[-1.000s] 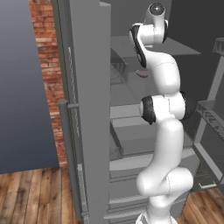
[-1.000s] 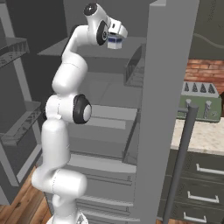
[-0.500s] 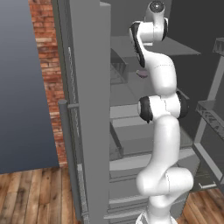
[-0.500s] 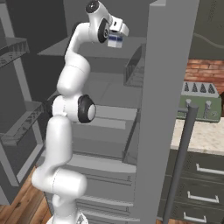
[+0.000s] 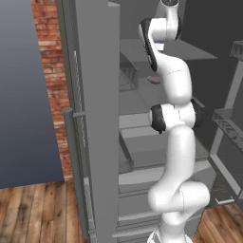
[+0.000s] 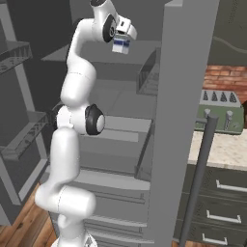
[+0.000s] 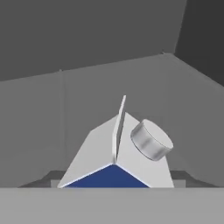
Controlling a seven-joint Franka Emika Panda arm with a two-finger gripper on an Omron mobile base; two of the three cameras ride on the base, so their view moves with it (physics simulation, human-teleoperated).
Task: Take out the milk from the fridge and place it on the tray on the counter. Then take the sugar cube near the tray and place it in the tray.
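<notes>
In fridge (image 6: 173, 120), milk (image 6: 120, 45) upright, pincer (image 6: 121, 42) gripping

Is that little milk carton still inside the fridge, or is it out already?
Still inside. The milk sits at the gripper high within the fridge, whose grey walls surround it in the hand view.

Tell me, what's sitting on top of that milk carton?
A round grey cap sits on one slope of the milk carton, beside its folded ridge. The carton's lower body is cut off, so what it stands on is hidden.
</notes>
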